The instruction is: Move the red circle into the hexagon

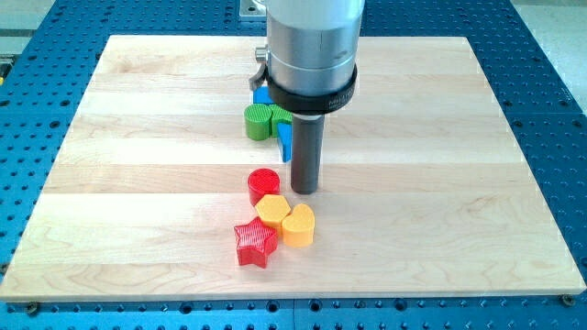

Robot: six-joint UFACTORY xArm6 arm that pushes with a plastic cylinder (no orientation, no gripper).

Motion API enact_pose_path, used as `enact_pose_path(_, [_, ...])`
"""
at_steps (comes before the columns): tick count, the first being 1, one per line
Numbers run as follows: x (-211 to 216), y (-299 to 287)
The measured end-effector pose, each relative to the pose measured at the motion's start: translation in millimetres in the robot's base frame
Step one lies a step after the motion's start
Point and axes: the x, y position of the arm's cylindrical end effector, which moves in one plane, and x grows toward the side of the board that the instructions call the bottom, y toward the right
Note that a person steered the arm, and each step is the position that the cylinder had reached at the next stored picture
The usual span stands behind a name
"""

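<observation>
The red circle (263, 185) stands on the wooden board (138, 183) near its middle. It touches the yellow hexagon (271, 210), which lies just below it. My tip (304, 190) is on the board just right of the red circle, with a small gap between them. A yellow heart (298, 225) sits right of the hexagon and touches it. A red star (255, 243) lies below and left of the hexagon.
A green circle block (259, 121) stands above the red circle, left of the rod. Another green block (281, 115) and blue blocks (285, 139) are partly hidden behind the rod and the arm's grey body (310, 50).
</observation>
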Motion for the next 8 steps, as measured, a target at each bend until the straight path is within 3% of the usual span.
enact_pose_path(2, [-17, -80])
enact_pose_path(3, [17, -91])
enact_pose_path(6, [-14, -69])
enact_pose_path(8, [-21, -12])
